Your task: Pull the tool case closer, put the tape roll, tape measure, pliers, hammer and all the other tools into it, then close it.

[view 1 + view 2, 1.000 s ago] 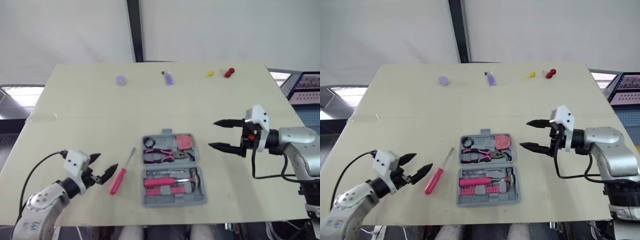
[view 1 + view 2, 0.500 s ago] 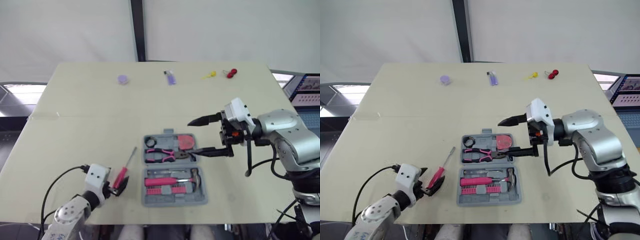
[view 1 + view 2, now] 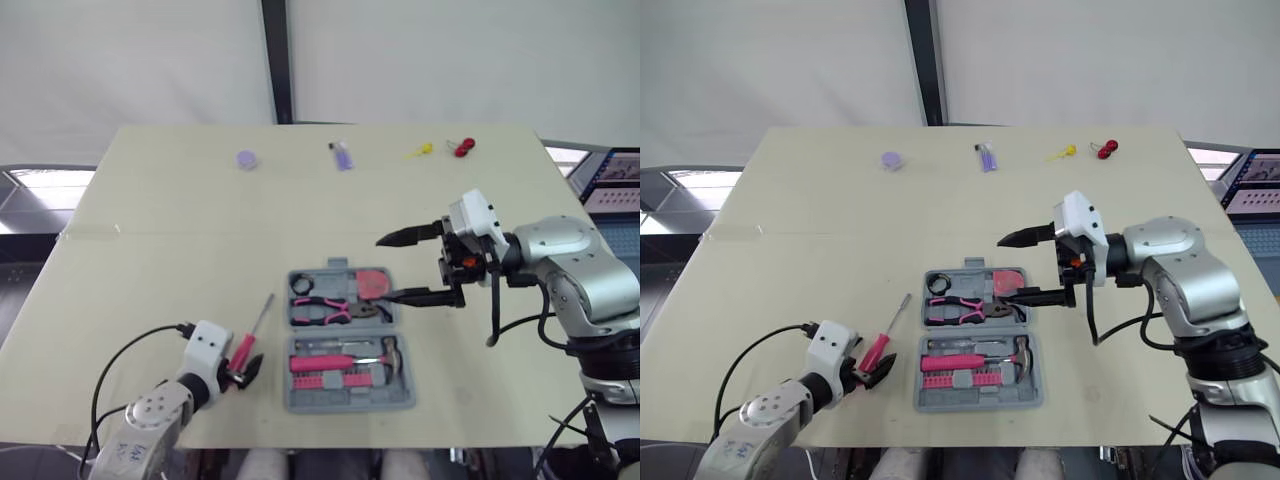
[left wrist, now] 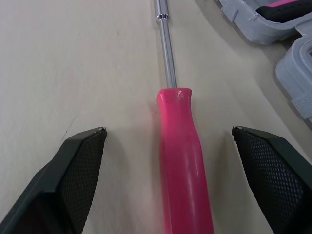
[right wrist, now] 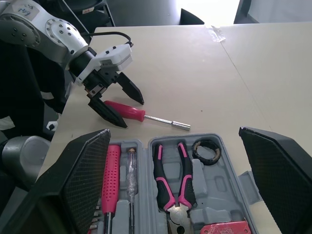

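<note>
In the lower left of the left eye view, just left of the open tool case (image 3: 350, 405), the pink-handled screwdriver (image 3: 243, 347) lies flat on the desk (image 3: 150, 220). Its long axis runs on a slant: the handle end sits lower and nearer the bottom edge, and the steel shaft points up and slightly right, roughly alongside the case's left wall.

The left claw (image 3: 245, 372) is far the nearer of the two. It sits at the handle with its fingers apart, one on each side (the left wrist view shows bare desk between each pad and the handle, so no grip yet). Its reach is lined up along the handle, so I judge that closing should pinch across it.

The right claw (image 3: 383, 268) hangs spread wide and empty over the case's upper right part.
</note>
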`<state>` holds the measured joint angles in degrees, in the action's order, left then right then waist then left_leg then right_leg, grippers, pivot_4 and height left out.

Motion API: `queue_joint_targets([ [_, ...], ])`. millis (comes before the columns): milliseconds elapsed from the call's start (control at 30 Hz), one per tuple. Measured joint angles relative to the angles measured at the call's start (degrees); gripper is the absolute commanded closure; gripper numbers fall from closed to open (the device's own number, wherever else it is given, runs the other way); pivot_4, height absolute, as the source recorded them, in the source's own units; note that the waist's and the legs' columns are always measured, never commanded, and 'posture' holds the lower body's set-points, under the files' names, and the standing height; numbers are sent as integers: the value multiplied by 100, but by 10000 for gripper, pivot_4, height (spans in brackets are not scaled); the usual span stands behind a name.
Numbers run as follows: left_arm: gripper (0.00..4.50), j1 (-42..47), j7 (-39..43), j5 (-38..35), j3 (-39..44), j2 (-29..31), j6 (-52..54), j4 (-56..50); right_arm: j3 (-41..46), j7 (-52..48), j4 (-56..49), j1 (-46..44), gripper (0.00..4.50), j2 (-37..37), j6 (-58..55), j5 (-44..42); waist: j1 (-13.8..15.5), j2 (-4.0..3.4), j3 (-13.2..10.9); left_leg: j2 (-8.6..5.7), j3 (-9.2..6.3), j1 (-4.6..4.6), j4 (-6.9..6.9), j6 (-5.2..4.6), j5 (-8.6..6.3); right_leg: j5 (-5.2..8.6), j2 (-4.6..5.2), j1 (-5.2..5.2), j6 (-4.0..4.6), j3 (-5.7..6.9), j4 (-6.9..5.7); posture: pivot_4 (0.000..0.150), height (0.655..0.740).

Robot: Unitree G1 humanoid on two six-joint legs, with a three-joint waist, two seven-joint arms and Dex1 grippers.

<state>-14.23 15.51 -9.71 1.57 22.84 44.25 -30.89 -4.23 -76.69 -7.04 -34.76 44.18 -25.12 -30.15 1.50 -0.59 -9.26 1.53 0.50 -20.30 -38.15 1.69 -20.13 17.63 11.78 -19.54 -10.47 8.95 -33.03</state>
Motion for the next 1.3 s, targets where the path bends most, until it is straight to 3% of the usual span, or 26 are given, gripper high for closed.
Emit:
queue_joint_targets([
  [167, 734, 61, 8, 3, -6, 35, 117, -29, 0, 0, 25, 0, 0, -6, 4, 3, 1, -1, 0, 0, 0, 1, 0, 0, 0, 0, -1, 0, 0, 0, 0, 1500, 7400],
  [267, 7841, 85, -1, 47, -25, 34, 116, -12, 0, 0, 26, 3, 0, -7, 5, 6, 4, -1, 0, 0, 0, 1, 0, 0, 0, 0, -1, 1, 1, 0, 0, 1500, 7400],
  [467, 38344, 108, -51, 140, 23, 30, -33, 128, 0, 0, 26, 44, 0, 1, -13, 2, 2, -1, 0, 0, 0, -1, 2, 1, 0, 0, -1, -1, 1, 0, 3, 1500, 7400],
  [967, 38676, 282, 291, 118, 54, 123, -651, 437, 4, 0, -14, 67, 0, 18, -73, -29, 14, 3, -4, 2, 0, -5, -1, 1, 0, 0, -2, -4, 1, 0, 2, 1500, 7400],
  [1300, 38676, 1452, 1878, -702, 701, 1670, -671, 66, 215, -30, -54, 278, 0, 463, -97, -58, -7, 7, -9, 11, 3, -9, 2, 5, -2, 0, -13, -11, 4, 1, 5, 1500, 7400],
])
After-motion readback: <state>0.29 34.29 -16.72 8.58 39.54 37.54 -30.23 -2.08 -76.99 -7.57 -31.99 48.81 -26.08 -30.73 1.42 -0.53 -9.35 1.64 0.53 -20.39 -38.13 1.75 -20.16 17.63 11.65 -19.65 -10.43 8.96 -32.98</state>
